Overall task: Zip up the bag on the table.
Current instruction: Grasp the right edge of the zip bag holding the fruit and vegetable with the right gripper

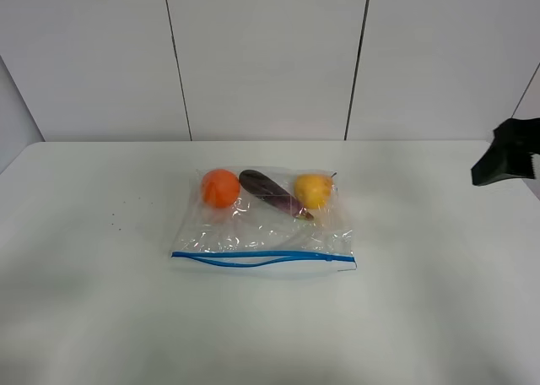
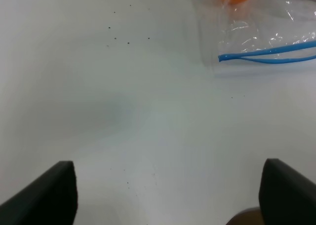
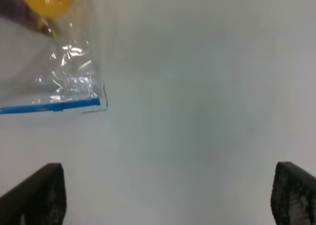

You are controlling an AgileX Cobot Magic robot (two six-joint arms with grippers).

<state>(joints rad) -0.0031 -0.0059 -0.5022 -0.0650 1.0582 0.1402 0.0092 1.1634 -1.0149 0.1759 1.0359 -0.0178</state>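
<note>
The clear bag (image 1: pixel 263 223) lies flat in the middle of the white table (image 1: pixel 422 317). An orange (image 1: pixel 220 187), a purple eggplant (image 1: pixel 272 192) and a yellow pear (image 1: pixel 312 190) show through it. Its blue zipper strip (image 1: pixel 261 256) runs along the near edge, and its two lines gape apart in the left half. My left gripper (image 2: pixel 168 195) is open over bare table, short of the zipper's left end (image 2: pixel 269 53). My right gripper (image 3: pixel 165 198) is open over bare table, beside the bag's right corner (image 3: pixel 74 82). Neither touches the bag.
A black part of my right arm (image 1: pixel 509 153) shows at the right edge, above the table's far right. Tiny dark specks (image 2: pixel 118 35) dot the table left of the bag. A white panelled wall (image 1: pixel 270 56) stands behind the table.
</note>
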